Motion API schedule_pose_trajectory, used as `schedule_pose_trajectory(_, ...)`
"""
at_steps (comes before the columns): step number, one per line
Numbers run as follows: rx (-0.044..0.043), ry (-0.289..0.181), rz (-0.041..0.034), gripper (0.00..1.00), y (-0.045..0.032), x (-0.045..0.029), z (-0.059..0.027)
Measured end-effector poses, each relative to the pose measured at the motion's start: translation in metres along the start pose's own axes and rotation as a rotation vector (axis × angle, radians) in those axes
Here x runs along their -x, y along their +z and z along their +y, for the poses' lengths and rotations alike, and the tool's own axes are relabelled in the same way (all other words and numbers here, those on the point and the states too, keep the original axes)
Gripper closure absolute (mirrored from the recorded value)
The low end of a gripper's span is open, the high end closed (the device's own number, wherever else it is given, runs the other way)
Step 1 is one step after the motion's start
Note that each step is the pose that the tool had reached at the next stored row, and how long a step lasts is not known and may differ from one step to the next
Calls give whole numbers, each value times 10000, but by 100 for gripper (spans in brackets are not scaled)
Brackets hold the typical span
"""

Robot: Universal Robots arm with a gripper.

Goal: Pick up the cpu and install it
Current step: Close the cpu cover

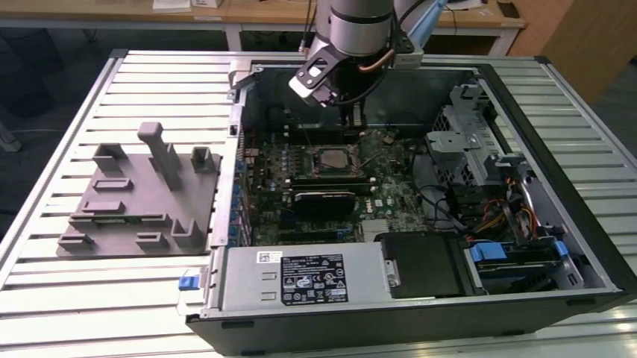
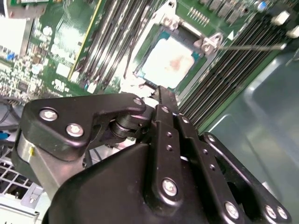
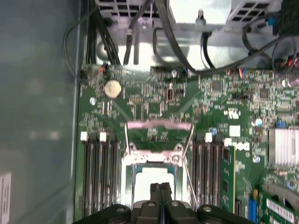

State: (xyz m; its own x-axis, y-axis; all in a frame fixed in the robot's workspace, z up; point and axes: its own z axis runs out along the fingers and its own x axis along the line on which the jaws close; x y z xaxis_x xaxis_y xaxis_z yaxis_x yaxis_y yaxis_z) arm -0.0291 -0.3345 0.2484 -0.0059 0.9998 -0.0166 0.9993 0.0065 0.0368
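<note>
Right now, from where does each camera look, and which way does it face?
Exterior view: high and apart, looking down into the open case; the arm shows.
First wrist view: on the wrist, looking along the shut jaws onto the board.
Second wrist view: on the wrist, looking aslant past the jaws at the cpu.
Both wrist views share the jaws and the cpu.

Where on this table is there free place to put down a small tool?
Free: the bare table slats between the grey tray and the near edge, and the strip beyond the tray. Crowded: inside the computer case, where the gripper hangs over the cpu.
</note>
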Motion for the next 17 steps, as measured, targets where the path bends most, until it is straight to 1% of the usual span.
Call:
schedule_pose_trajectory(3, 0, -1, 0, 89, 3, 1, 86)
schedule_pose_trajectory(5, -2, -1, -2, 89, 3, 1, 110)
schedule_pose_trajectory(7, -2, -1, -2, 89, -18, 1, 113)
schedule_pose_trajectory(13, -1, -2, -1, 89, -136, 3, 118)
schedule_pose_trajectory(16, -1, -3, 2, 89, -142, 3, 123)
schedule_pose_trajectory(17, -1, -3, 1, 89, -141, 3, 139)
